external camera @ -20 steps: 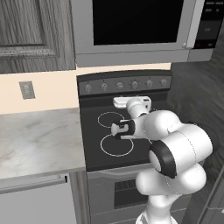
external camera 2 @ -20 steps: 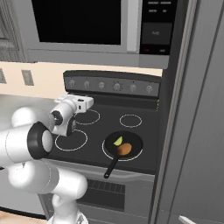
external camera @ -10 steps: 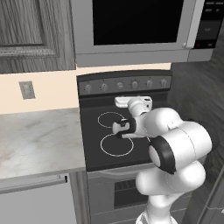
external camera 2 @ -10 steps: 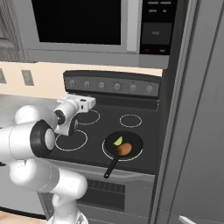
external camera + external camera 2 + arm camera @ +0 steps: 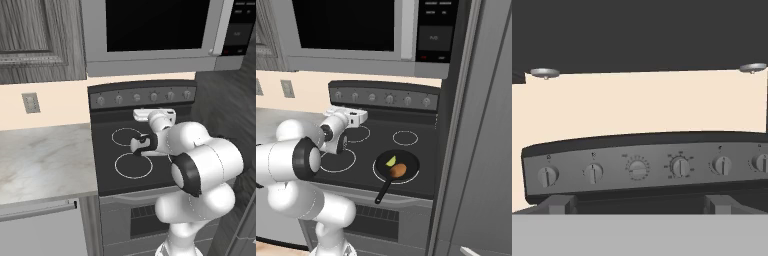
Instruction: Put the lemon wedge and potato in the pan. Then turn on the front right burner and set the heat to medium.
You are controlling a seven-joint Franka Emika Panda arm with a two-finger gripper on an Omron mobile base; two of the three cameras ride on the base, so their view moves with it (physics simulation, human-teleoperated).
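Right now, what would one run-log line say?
food: lemon wedge, potato in pan | hand: open, empty, facing stove knobs | burner: not lit

A stove panel (image 5: pixel 647 167) runs across the lower frame, bearing six knobs (image 5: pixel 547 176) in a row. Behind it rises a cream wall (image 5: pixel 642 102), and above hangs a dark underside (image 5: pixel 637 32) with two round feet (image 5: pixel 545 73).

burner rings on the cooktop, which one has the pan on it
The front right ring: the black pan sits on it, holding the potato and lemon wedge. The other three rings lie bare.
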